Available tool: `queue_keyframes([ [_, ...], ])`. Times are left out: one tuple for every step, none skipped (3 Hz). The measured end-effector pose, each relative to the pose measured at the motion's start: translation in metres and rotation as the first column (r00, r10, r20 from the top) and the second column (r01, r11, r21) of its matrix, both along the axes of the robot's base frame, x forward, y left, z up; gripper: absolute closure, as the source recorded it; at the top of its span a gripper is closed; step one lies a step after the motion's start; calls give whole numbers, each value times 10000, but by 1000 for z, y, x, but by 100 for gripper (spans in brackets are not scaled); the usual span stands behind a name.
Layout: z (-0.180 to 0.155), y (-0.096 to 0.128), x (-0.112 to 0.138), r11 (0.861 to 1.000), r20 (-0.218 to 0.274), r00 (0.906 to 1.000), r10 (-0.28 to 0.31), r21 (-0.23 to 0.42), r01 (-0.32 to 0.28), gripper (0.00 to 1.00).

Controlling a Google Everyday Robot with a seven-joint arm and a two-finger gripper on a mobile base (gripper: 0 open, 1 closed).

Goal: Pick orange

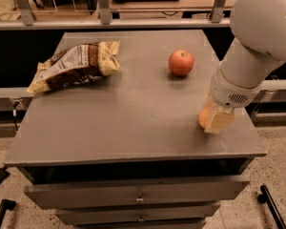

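Note:
The orange lies near the right front corner of the grey table. Only its left side shows, because the gripper hides the rest. My gripper hangs from the large white arm and is down at table level, right against the orange's right side. A red apple stands apart from it, farther back on the table.
A crumpled brown and yellow snack bag lies at the table's back left. Drawers sit under the tabletop. A railing and a shelf run behind the table. The table's right edge is close to the gripper.

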State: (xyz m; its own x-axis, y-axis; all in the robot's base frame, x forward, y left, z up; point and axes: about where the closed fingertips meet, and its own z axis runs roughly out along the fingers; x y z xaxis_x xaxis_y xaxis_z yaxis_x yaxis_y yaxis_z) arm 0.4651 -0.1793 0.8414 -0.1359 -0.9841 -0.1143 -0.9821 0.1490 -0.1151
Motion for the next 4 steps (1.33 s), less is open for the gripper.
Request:
queue_keyframes([
  [0,0,0,10000,4,10000,8,-5,-8,83],
  [8,-1,1,9980,-9,10000,-18,633,19,100],
  [44,-2,3,9789,395,9991,132,2030,-210,100],
  [97,7,4,9316,1351,9892,575,3490,-1018,100],
])
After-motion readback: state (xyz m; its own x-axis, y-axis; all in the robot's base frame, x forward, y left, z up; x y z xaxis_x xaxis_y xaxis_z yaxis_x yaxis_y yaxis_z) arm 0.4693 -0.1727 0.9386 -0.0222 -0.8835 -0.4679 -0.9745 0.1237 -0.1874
